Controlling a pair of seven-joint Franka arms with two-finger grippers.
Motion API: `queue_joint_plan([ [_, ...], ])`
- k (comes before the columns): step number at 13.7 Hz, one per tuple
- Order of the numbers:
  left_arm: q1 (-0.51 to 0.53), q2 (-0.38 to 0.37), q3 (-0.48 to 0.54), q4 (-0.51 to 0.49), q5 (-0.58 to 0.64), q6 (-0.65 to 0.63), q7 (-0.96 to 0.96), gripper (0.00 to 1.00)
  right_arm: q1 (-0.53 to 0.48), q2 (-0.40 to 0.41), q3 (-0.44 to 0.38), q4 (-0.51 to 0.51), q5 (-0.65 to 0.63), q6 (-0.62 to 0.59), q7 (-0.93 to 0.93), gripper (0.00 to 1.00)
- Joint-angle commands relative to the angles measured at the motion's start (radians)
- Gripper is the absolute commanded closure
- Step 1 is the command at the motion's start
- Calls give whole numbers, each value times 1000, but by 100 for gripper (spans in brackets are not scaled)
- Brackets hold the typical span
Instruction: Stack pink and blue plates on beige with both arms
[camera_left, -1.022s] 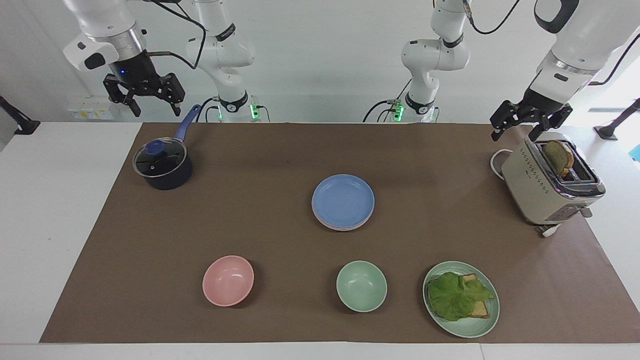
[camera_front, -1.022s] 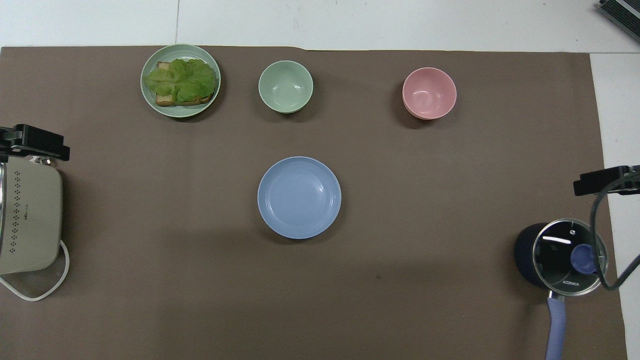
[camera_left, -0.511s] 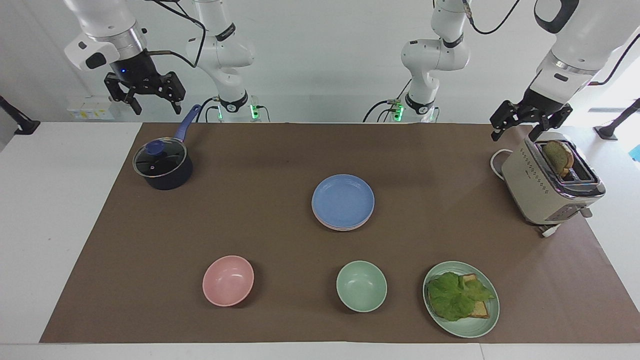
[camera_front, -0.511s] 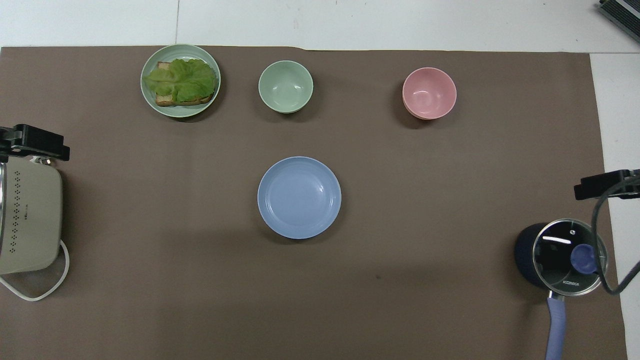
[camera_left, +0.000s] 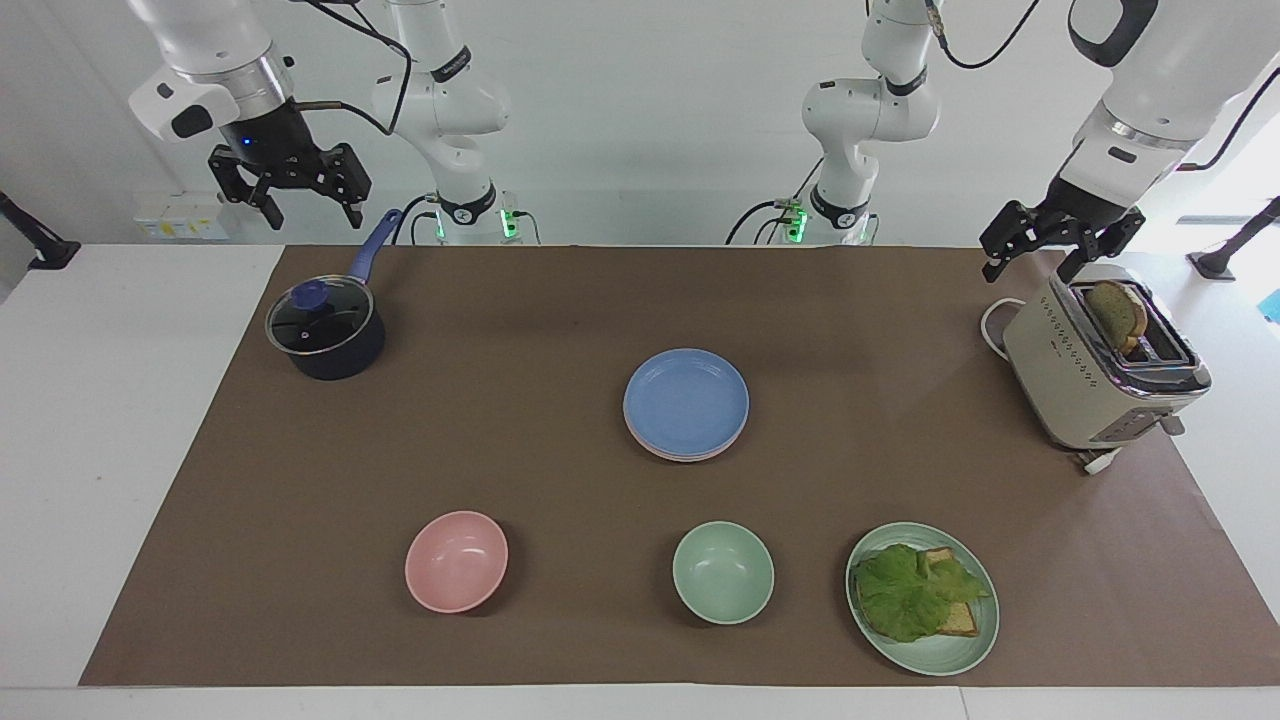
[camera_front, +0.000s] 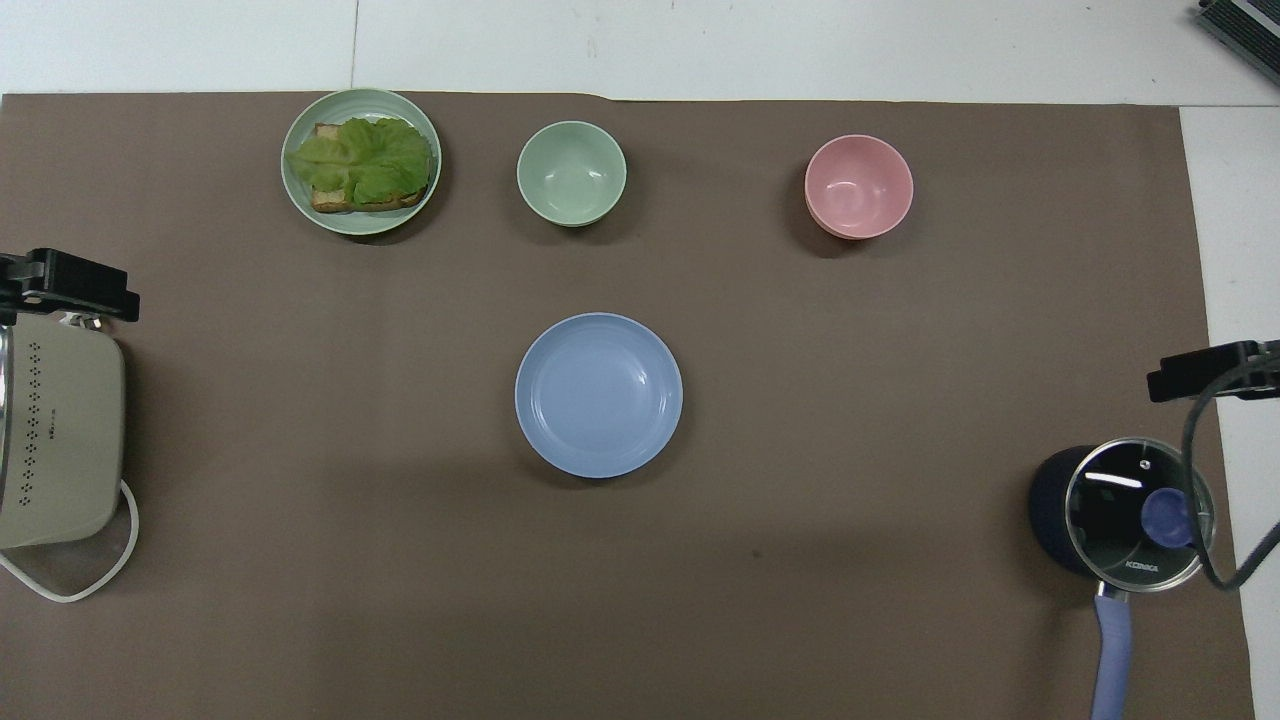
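The blue plate (camera_left: 686, 400) (camera_front: 598, 393) lies on top of a stack in the middle of the brown mat. Under it a thin rim of the pink plate (camera_left: 690, 456) shows in the facing view. The beige plate is hidden under this stack. My right gripper (camera_left: 312, 215) (camera_front: 1200, 370) hangs open and holds nothing, high by the saucepan's side away from its handle, at the right arm's end. My left gripper (camera_left: 1030, 262) (camera_front: 70, 285) hangs open and holds nothing over the toaster at the left arm's end. Both grippers are well away from the stack.
A lidded dark saucepan (camera_left: 325, 330) stands near the right gripper. A beige toaster (camera_left: 1100, 370) holds a slice of bread. Farther from the robots sit a pink bowl (camera_left: 456, 560), a green bowl (camera_left: 722, 572) and a green plate (camera_left: 960, 650) with lettuce and bread.
The right gripper shifted a little and then stopped. The left gripper, the plates and everything else stayed put.
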Motion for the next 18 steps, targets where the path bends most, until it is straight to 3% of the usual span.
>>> queue_joint_plan([
  [1,-1,-8,0,-8,20,-7,9,0,-7,-25,-1,-26,0,3,-24,0],
  [18,-1,-8,0,-8,20,-7,9,0,-16,1,1,7,-10,-4,-28,0],
])
